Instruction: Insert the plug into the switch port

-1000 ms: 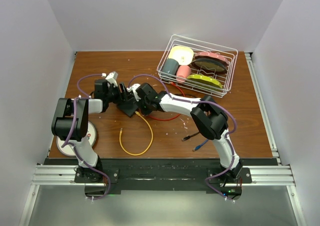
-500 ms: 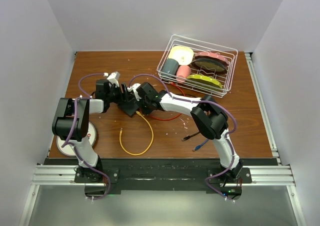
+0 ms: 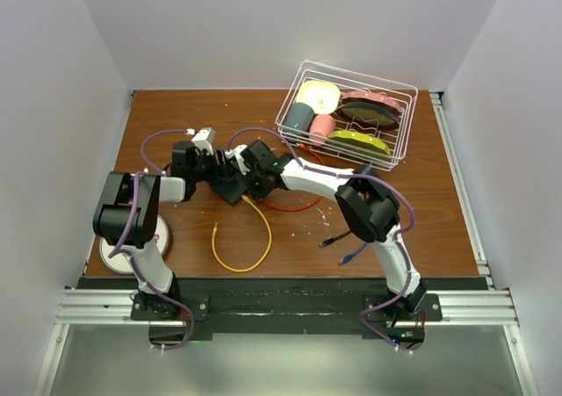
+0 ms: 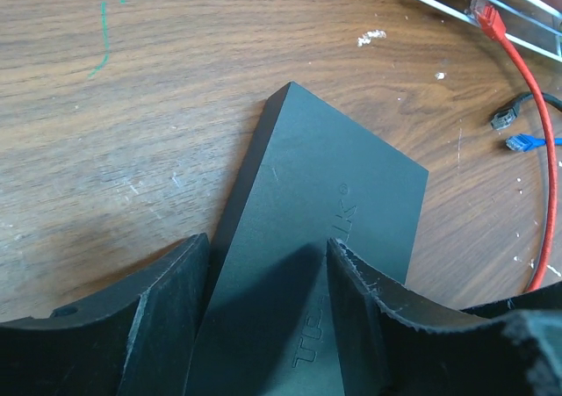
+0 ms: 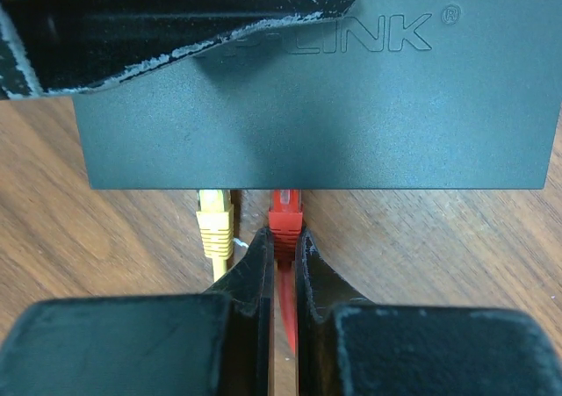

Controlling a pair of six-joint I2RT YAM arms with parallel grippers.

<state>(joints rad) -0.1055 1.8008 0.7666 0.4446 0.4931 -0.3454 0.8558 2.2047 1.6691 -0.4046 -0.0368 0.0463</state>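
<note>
Since a second ago the left gripper has edged a little toward the right arm, and the loop of yellow cable on the table has shifted slightly with it. Nothing else looks to have changed much.

From where I stand, the switch lies flat on the wood between the two arms, left of centre. The left gripper's jaws stand partly apart, astride one corner of it. One finger sits against the box's edge and the other lies over its top face. Whether they truly clamp the switch or only brace it, I cannot tell.

The right gripper is pinched tight on the red plug, right at its tail where the cable leaves it. The plug's nose is at the port edge of the switch and looks partly inside. A yellow plug sits in the neighbouring socket, just beside it.

This looks to me like the insertion step itself, near its end (the hard aligning seems done). I can't see whether the red plug is fully seated.

I'd judge the next move calls for a short, straight push along the plug's axis. The left gripper should hold the box steady so it doesn't slide away. After that the right jaws can let go.
</note>
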